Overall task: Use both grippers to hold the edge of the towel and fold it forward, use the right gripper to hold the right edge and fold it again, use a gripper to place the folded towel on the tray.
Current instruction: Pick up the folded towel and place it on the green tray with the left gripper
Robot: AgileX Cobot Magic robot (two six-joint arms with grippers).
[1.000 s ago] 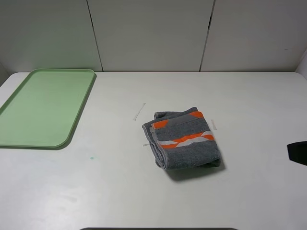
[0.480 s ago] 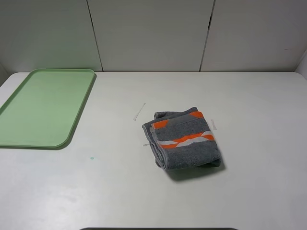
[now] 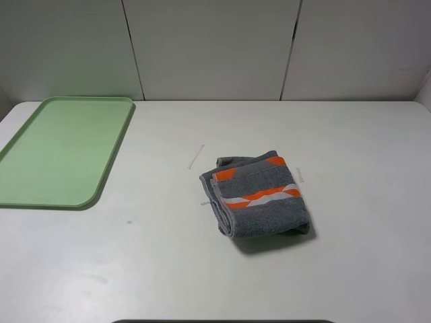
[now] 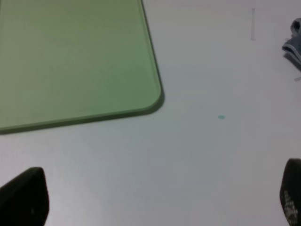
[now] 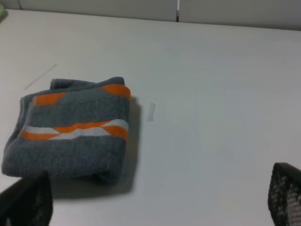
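One folded towel [image 3: 261, 198] lies mid-table [image 3: 357, 155], open surface all round, well apart from one tray [image 3: 64, 148] at the far-left edge; left gripper [image 4: 157, 197] and right gripper [image 5: 155, 200] both spread wide, empty.

Only the fingertips show in the wrist views. The left tool [image 4: 155, 200] ends in 2 matte black fingers [image 4: 23, 200] with rounded tips. The one nearer the towel [image 4: 294, 47] carries faint pale speckles on its inner face. The right tool [image 5: 155, 200] also has 2 black fingers [image 5: 286, 193], and the one farther from the towel shows a fine dotted grid texture.
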